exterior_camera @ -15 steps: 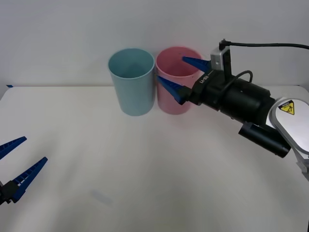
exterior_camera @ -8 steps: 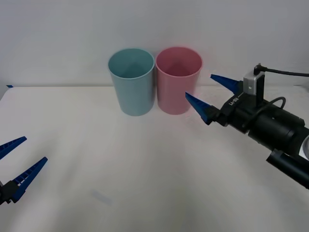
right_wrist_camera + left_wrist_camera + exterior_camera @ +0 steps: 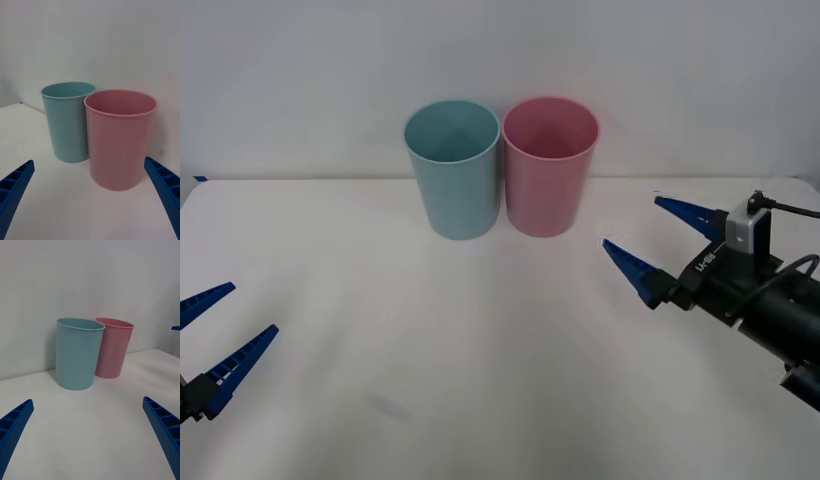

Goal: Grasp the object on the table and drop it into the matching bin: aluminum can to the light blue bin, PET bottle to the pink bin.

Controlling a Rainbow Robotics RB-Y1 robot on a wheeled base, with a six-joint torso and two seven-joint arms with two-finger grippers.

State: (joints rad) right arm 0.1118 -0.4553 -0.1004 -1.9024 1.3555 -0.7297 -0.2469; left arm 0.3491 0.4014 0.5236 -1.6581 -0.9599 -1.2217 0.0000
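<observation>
**A:** Right gripper [image 3: 648,237] first: jaws spread wide, blue fingers [image 3: 167,195] far apart, nothing between them. It hangs above the worktop [image 3: 480,340] on the right side, pointing toward the two bins.

**B:** And the left gripper [image 3: 220,330]?

**A:** Jaws just as wide, nothing in them. It hangs above the worktop at the near left corner, well away from the bins. From its wrist camera you see its fingers [image 3: 161,427] framing both bins in the distance.

**B:** How do the bins stand?

**A:** Upright, side by side at the back of the worktop, near the wall. The light blue bin [image 3: 453,170] is on the robot's left, the pink bin [image 3: 549,167] just beside it on the right, rims almost touching. The pink one is the nearer to the right gripper.

**B:** The can?

**A:** I can't spot it from here. What I can see of the bins' insides tells me nothing either way.
</observation>
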